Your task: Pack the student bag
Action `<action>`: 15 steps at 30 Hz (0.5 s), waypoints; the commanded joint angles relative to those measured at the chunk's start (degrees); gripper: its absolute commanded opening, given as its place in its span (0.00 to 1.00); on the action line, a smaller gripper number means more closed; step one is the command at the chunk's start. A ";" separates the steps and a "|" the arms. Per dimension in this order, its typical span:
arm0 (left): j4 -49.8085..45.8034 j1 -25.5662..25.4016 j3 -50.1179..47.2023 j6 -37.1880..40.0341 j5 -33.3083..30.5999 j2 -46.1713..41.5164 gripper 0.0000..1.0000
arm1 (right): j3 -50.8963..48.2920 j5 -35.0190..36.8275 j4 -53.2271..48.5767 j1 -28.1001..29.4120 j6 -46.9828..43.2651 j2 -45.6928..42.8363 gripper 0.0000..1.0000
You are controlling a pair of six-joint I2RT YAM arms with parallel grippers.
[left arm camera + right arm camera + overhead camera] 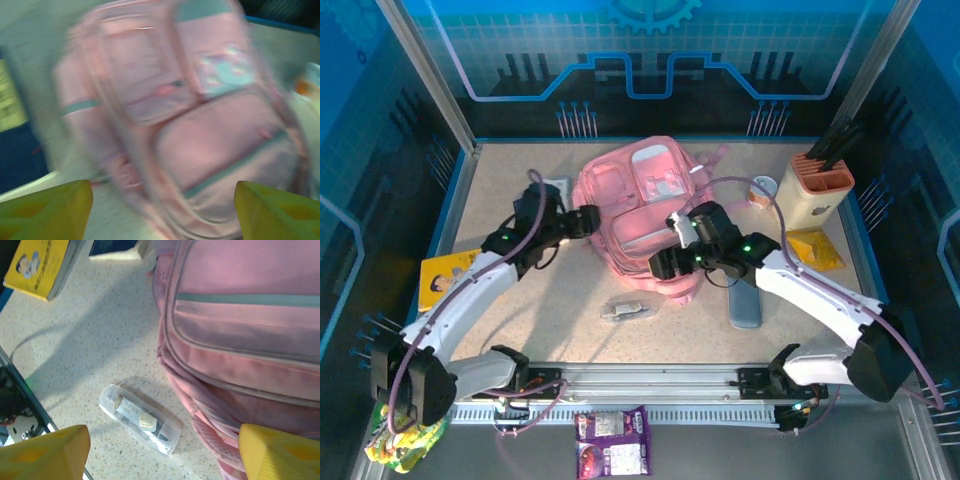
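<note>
From above, the pink bag [638, 200] lies flat at mid-table, with the left gripper [588, 221] at its left edge and the right gripper [667, 262] over its near right corner. At the left wrist, in a blurred picture, the yellow left fingers [45, 210] stand wide apart and empty, with the bag beyond. At the right wrist, the right fingers [40, 452] are also wide apart and empty, above a clear case [140, 420] beside the bag. A yellow book [40, 265] bears a cartoon face; its print is too small to read.

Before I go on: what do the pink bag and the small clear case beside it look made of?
Student bag: soft matte woven fabric, perhaps nylon or polyester; fine weave, stitched seams and folds show. Clear case: glossy see-through plastic, probably rigid; its contents show through, with highlights on its edges.
</note>
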 commanded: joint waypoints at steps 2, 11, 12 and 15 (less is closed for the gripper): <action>-12.56 8.45 -0.25 -9.71 -9.06 0.03 0.79 | 3.17 -1.15 1.80 2.58 -0.26 4.29 0.80; -15.12 26.57 1.82 -18.65 -11.95 9.22 0.88 | 4.85 -1.74 5.41 4.94 1.45 10.05 0.82; -15.06 27.70 1.95 -20.13 -13.53 10.36 0.89 | 4.94 -2.03 5.73 4.97 1.51 10.47 0.82; -15.16 31.02 2.64 -24.67 -15.97 13.57 0.93 | 5.02 -1.87 6.11 4.97 1.67 11.36 0.82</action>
